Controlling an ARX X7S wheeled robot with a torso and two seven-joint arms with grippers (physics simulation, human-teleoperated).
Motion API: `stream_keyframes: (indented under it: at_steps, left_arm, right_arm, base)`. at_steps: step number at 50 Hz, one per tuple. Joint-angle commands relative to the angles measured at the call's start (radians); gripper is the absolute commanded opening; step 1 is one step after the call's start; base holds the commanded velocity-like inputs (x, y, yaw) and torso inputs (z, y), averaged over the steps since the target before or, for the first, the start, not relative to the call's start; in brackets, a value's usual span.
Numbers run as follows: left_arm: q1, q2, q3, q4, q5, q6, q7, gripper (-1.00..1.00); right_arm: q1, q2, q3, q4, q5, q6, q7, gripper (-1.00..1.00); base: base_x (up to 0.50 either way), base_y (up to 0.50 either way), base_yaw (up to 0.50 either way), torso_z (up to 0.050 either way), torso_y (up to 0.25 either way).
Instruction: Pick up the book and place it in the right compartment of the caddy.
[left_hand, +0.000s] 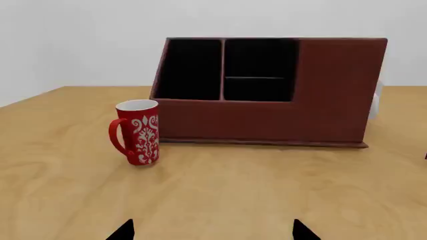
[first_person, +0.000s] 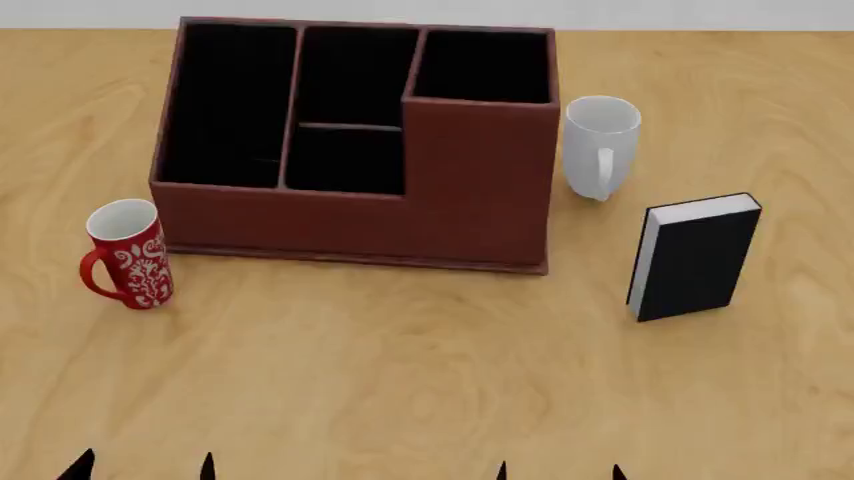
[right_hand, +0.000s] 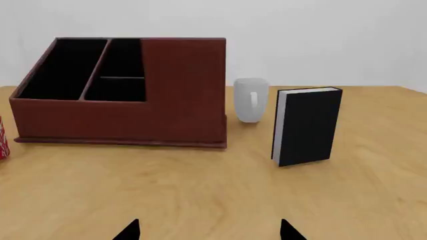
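The black book (first_person: 694, 257) stands upright on the wooden table, right of the caddy (first_person: 354, 225); it also shows in the right wrist view (right_hand: 307, 125). The reddish-brown caddy has a right compartment (first_person: 483, 66) behind its taller front wall, and nothing lies in it. My left gripper (first_person: 144, 467) and right gripper (first_person: 558, 471) show only as fingertips at the near table edge, both open and empty, well short of the book and caddy. The left fingertips (left_hand: 123, 231) and right fingertips (right_hand: 130, 230) stand wide apart over bare wood.
A red patterned mug (first_person: 127, 255) stands at the caddy's front left, also in the left wrist view (left_hand: 137, 131). A white mug (first_person: 598, 146) stands between the caddy's right side and the book. The wooden table (first_person: 400, 390) stretches in front.
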Motion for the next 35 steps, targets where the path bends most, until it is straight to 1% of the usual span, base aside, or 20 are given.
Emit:
stream_keyframes:
  at_steps: [1, 5, 14, 18, 21, 22, 29, 35]
  left_arm:
    - [0.000, -0.010, 0.000, 0.000, -0.010, 0.000, 0.000, 1.00]
    - [-0.004, -0.025, 0.031, -0.002, -0.017, -0.003, -0.028, 1.00]
    - [-0.002, -0.050, 0.062, 0.012, -0.030, -0.014, -0.057, 1.00]
    - [0.019, -0.065, 0.084, 0.123, 0.010, -0.055, -0.085, 1.00]
    - [0.020, -0.067, 0.082, 0.213, -0.019, -0.116, -0.079, 1.00]
    - [0.006, -0.066, 0.062, 0.343, -0.063, -0.200, -0.077, 1.00]
    - [-0.037, -0.088, 0.033, 0.550, -0.122, -0.340, -0.093, 1.00]
    - [-0.097, -0.106, 0.000, 0.711, -0.184, -0.473, -0.111, 1.00]
  right_arm:
    - [-0.001, 0.013, -0.017, -0.001, 0.013, 0.001, 0.017, 1.00]
    - [-0.001, 0.030, -0.036, 0.000, 0.029, -0.003, 0.034, 1.00]
    - [-0.001, 0.051, -0.061, -0.016, 0.047, 0.005, 0.058, 1.00]
    - [-0.001, 0.055, -0.063, -0.075, 0.061, 0.035, 0.074, 1.00]
    - [0.003, 0.061, -0.067, -0.125, 0.063, 0.070, 0.088, 1.00]
    - [0.003, 0.059, -0.073, -0.206, 0.061, 0.116, 0.098, 1.00]
    - [-0.005, 0.076, -0.094, -0.379, 0.064, 0.202, 0.118, 1.00]
    - [0.010, 0.098, -0.107, -0.545, 0.055, 0.314, 0.135, 1.00]
  base:
    - [0.00, 0.00, 0.00, 0.000, 0.000]
    - [0.00, 0.00, 0.00, 0.000, 0.000]
    - [0.00, 0.00, 0.00, 0.000, 0.000]
    - [0.00, 0.00, 0.00, 0.000, 0.000]
    - [0.00, 0.00, 0.00, 0.000, 0.000]
    - [0.00, 0.00, 0.00, 0.000, 0.000]
    - [0.00, 0.00, 0.00, 0.000, 0.000]
    - [0.00, 0.00, 0.00, 0.000, 0.000]
